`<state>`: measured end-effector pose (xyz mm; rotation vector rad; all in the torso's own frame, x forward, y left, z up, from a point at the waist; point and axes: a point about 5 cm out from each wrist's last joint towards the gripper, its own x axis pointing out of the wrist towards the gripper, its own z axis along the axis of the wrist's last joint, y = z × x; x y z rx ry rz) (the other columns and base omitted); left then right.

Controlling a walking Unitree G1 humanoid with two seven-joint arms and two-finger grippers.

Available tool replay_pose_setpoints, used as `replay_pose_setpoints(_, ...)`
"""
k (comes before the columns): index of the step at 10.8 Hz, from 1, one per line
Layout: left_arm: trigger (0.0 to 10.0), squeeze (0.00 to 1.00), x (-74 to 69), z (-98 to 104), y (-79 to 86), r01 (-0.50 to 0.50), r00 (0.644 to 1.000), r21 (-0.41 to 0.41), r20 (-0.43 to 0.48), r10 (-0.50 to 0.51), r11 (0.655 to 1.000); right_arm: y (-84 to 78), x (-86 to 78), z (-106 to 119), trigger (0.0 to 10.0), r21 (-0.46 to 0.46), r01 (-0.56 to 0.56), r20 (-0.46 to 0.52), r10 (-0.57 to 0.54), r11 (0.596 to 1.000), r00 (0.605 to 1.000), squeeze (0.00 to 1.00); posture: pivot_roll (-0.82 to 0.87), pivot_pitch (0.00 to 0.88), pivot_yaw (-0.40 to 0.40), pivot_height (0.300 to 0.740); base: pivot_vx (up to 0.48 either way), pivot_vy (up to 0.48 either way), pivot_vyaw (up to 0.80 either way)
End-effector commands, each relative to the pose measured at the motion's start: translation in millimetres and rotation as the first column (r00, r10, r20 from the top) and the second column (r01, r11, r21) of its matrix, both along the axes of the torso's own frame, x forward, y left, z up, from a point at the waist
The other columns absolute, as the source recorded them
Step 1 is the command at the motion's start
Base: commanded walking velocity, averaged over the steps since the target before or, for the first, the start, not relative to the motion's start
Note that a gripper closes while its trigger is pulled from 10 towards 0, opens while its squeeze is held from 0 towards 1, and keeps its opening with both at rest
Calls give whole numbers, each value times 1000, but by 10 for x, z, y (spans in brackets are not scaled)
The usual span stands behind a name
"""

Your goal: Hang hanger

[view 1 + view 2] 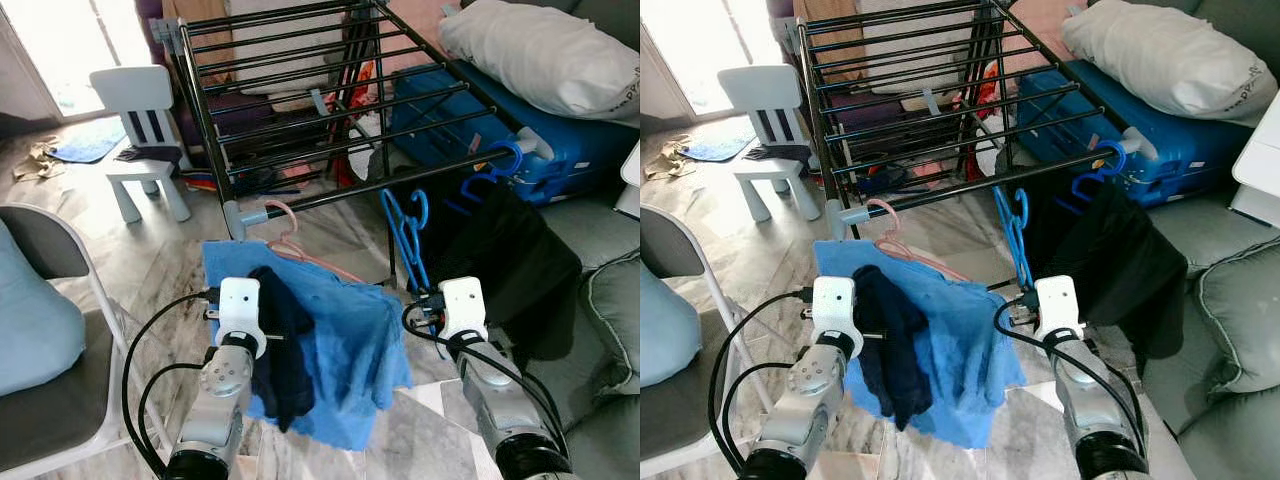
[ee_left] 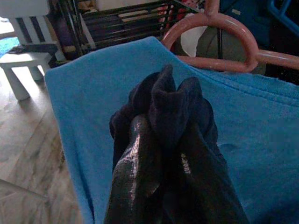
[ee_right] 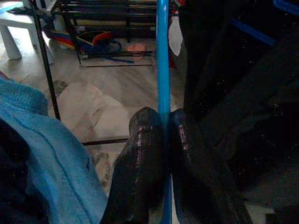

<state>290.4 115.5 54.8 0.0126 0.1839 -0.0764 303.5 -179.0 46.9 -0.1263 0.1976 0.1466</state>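
Note:
A black drying rack stands ahead. A pink hanger hooks over its front rail and carries a blue shirt. My left gripper is shut on a dark navy cloth, held against the front of that shirt. To the right, a bare blue hanger has its hook free of the rail. My right gripper is shut on its lower bar. Farther right, another blue hanger holds a black garment.
A white child's chair stands to the left of the rack. A blue suitcase with a white pillow lies behind to the right. A grey chair is close on my left, grey cushions on my right.

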Motion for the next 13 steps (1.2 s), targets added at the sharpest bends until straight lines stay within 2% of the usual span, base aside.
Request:
replay_pose_setpoints(1,10000,0,40,61,4,-4,1000,13,29,4,1000,30,67,113,10000,10,-9,49,8,1000,999,0,-93,0,40,740,-255,0,0)
replay_pose_setpoints(13,10000,0,53,52,-41,11,1000,16,28,-12,1000,7,84,108,10000,2,-1,42,0,1000,999,0,-102,0,42,740,-303,0,0)
